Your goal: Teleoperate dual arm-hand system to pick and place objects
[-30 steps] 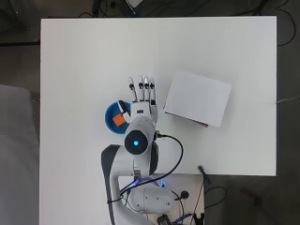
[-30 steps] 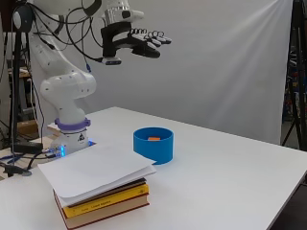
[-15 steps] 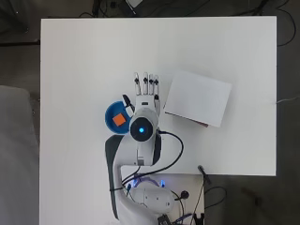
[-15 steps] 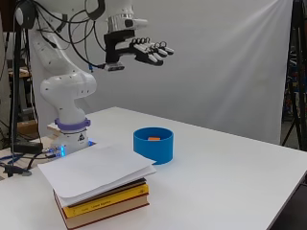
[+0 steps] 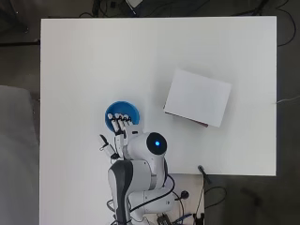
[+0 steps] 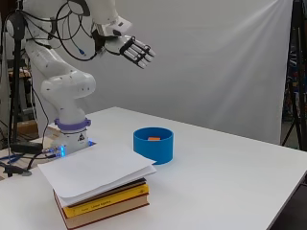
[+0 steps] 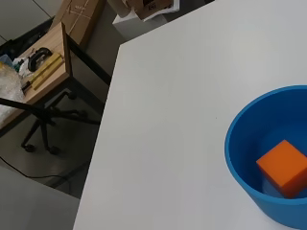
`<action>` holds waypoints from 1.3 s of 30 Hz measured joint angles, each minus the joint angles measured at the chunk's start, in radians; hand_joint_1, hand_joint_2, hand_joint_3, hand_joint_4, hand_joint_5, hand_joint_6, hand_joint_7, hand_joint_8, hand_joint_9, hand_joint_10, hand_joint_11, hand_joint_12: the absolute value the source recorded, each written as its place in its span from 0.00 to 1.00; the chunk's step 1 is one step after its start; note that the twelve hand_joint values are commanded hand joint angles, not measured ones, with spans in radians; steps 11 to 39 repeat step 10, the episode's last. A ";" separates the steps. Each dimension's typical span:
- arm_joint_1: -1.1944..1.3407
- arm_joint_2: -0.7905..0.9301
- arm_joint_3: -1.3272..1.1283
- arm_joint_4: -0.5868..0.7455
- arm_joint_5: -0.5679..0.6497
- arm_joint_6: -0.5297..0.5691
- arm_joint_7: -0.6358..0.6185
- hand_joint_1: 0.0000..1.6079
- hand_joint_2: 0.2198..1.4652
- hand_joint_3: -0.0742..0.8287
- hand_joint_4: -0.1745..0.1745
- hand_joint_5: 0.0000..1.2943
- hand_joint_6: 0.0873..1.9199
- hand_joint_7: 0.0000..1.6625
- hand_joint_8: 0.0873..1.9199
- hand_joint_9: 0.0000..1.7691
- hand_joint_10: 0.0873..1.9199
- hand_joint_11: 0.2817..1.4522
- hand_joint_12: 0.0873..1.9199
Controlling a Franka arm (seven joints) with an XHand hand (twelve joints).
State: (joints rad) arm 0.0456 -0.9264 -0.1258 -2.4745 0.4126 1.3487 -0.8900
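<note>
Overhead view: straight down on the table (image 5: 93, 70). Side view: level across it, arm at left. Wrist view: close, oblique. All three share the blue bowl (image 5: 123, 112) (image 6: 153, 144) (image 7: 268, 158).

The table (image 5: 93, 70) is plain white. On it, the bowl (image 6: 153, 144) is solid blue, holding an orange cube (image 7: 283, 167). Beside the bowl, white paper (image 6: 93, 171) tops a yellow book (image 6: 108, 202) and a brown book (image 6: 103, 213). The hand (image 6: 133, 49) is black and white.

cube (image 7: 282, 167) in bowl (image 7: 240, 158), books (image 6: 103, 206) beside
</note>
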 joint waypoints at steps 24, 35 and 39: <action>-0.022 0.053 0.203 0.176 -0.379 0.161 0.105 0.15 0.73 0.07 0.74 0.30 0.00 0.24 0.00 0.25 0.00 0.11 0.00; -0.022 0.053 0.203 0.176 -0.379 0.161 0.105 0.15 0.73 0.07 0.74 0.30 0.00 0.24 0.00 0.25 0.00 0.11 0.00; -0.022 0.053 0.203 0.176 -0.379 0.161 0.105 0.15 0.73 0.07 0.74 0.30 0.00 0.24 0.00 0.25 0.00 0.11 0.00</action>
